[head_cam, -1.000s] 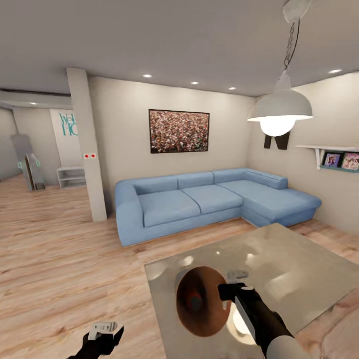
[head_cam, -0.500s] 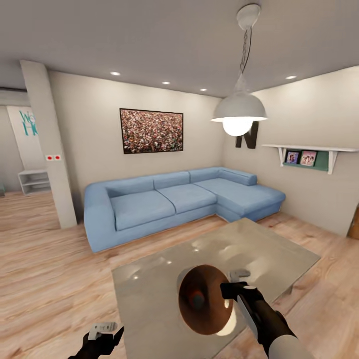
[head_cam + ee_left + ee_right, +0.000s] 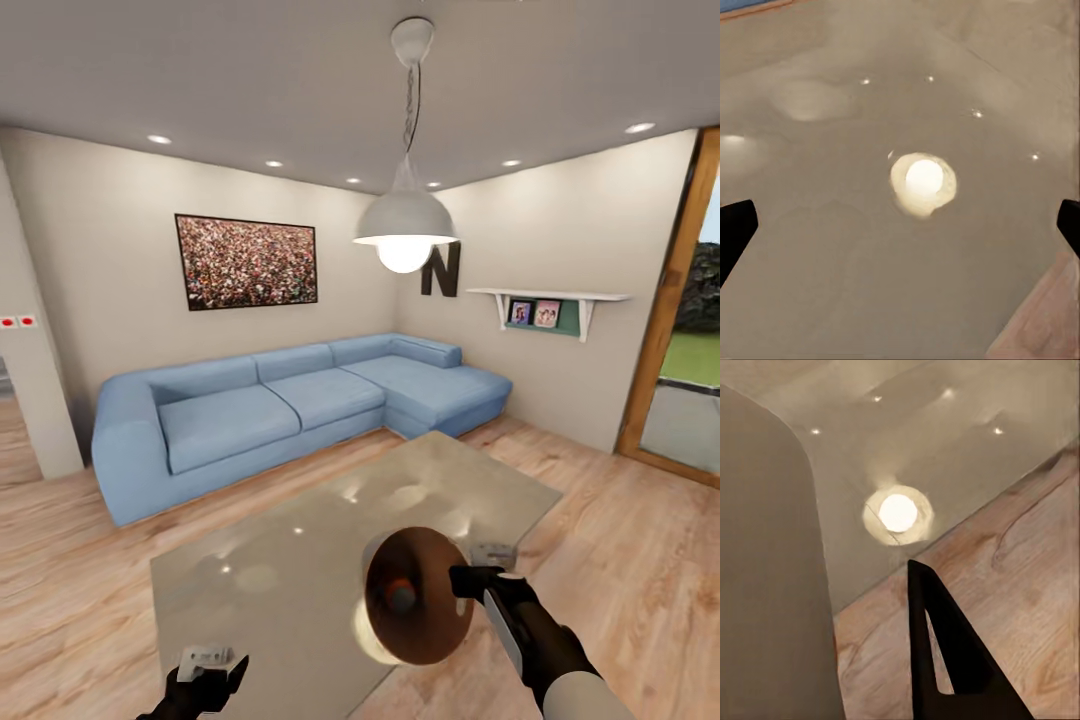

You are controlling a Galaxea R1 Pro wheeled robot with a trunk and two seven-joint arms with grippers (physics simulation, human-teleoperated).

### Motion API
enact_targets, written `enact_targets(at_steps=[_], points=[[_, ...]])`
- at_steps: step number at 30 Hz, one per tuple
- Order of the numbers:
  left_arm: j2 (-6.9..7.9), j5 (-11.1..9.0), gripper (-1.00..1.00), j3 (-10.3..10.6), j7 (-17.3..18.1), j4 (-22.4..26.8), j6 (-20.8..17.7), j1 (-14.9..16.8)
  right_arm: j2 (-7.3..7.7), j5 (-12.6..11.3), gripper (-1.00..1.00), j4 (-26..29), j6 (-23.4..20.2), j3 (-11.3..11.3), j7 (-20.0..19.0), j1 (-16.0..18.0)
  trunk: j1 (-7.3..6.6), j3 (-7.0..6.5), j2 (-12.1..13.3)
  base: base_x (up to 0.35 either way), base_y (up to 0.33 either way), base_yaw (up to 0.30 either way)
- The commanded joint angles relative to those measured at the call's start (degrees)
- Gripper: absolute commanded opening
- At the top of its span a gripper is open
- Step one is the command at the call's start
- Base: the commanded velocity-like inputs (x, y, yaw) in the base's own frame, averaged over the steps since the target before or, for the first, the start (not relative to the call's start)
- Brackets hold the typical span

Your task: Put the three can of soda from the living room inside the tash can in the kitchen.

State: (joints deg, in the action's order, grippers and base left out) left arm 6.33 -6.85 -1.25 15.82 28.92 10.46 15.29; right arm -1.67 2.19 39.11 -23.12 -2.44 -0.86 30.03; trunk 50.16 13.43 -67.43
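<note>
The right pincer [image 3: 478, 572] is gripping the round grey-beige bin's [image 3: 415, 598] rim, mouth tipped toward me, presumably for carrying, while the left pincer [image 3: 205, 664] is hanging open above the glossy table [image 3: 300, 540].

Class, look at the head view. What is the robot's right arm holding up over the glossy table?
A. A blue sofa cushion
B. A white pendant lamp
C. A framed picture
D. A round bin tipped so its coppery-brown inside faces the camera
D. In the head view the right gripper grips the rim of the trash can, tipped so its glossy coppery-brown inside faces the camera, above the table.
</note>
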Motion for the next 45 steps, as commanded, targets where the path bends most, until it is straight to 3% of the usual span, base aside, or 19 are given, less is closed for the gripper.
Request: enact_targets(at_steps=[1, 45], points=[[0.0, 0.0, 1.0, 0.0, 0.0, 0.0, 0.0, 0.0, 0.01, -0.3, -1.0, 0.1, 0.0, -0.1, 0.0, 0.0, 0.0, -0.01, 0.0, 0.0, -0.292, -0.251], [0.0, 0.1, 1.0, 0.0, 0.0, 0.0, 0.0, 0.0, 0.86, -0.3, -1.0, 0.1, 0.0, -0.5, 0.2, 0.0, 0.0, -0.01, 0.0, 0.0, -0.299, -0.25]])
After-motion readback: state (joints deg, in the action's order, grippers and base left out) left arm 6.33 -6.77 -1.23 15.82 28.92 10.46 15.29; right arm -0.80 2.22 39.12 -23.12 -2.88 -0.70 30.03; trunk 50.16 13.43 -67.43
